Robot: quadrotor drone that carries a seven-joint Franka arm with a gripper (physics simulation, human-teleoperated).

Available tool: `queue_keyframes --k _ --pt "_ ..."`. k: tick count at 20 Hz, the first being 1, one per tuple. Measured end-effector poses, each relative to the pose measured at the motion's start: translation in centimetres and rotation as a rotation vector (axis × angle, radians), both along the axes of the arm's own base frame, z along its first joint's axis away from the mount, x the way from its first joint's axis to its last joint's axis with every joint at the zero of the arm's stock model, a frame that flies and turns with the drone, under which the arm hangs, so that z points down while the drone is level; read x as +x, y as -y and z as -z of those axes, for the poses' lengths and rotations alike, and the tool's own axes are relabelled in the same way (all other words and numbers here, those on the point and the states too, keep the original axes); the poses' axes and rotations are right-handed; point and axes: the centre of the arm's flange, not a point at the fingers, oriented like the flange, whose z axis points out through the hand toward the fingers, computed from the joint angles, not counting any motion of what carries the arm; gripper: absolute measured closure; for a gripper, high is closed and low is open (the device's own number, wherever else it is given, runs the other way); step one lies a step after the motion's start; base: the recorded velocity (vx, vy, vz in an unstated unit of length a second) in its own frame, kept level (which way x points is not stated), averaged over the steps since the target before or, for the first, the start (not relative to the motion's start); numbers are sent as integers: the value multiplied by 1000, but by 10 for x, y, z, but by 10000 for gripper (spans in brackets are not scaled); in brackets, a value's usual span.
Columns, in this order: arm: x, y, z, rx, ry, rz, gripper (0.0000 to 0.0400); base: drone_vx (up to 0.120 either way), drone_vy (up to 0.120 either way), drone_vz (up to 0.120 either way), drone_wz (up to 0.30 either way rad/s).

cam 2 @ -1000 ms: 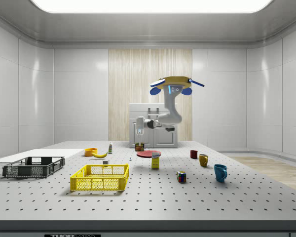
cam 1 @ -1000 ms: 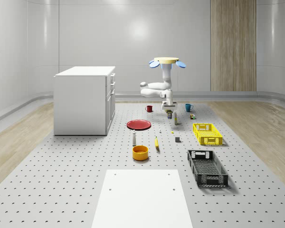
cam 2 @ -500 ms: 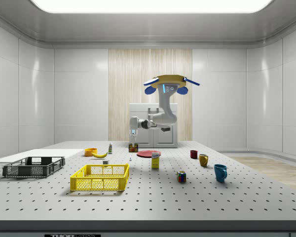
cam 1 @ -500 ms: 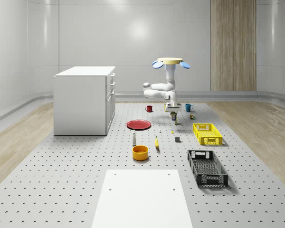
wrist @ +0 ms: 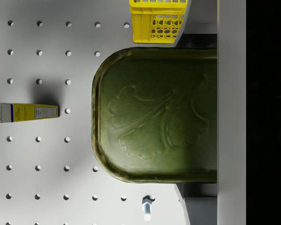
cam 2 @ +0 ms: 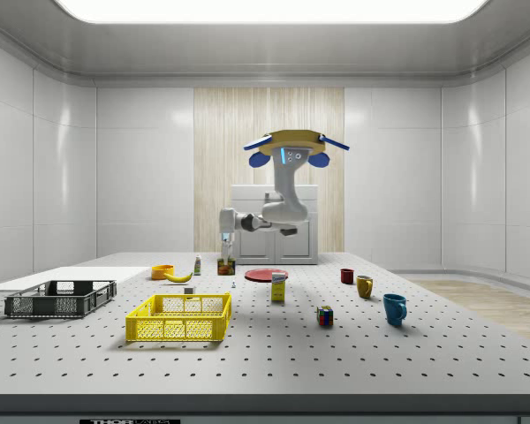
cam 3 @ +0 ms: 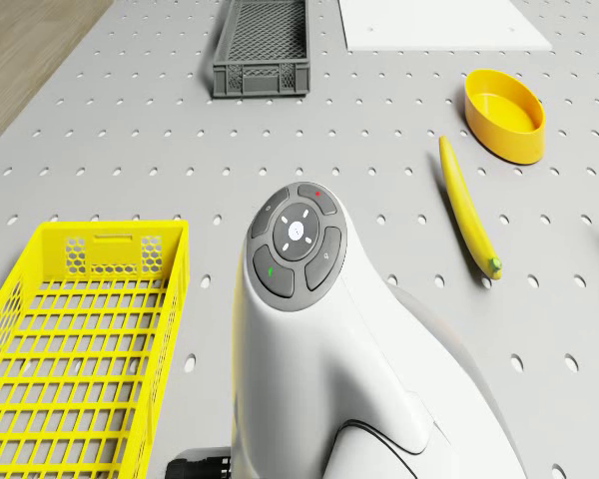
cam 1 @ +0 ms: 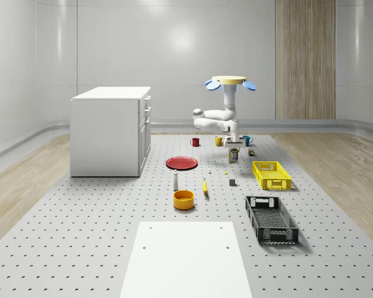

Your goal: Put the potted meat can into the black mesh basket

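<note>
I'm hovering above the table, carrying the can clamped in my gripper — it's hanging off the surface, near the yellow crate. Next I'm needing to cross that crate — the basket lies beyond.

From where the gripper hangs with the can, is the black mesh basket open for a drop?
Probably yes. The black mesh basket lies open-topped with nothing in it, past the yellow basket. The gripper, shut on the potted meat can, hangs well short; the drone must carry it over.
</note>
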Motion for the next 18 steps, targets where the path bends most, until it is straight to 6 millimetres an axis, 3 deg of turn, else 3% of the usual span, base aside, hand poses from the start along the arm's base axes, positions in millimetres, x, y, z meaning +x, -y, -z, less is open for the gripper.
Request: queue_keyframes --k 14,18 --pt "0 0 0 0 0 -1 110 120 120 0 0" --pt "0 0 0 0 0 -1 110 120 0 0 0"
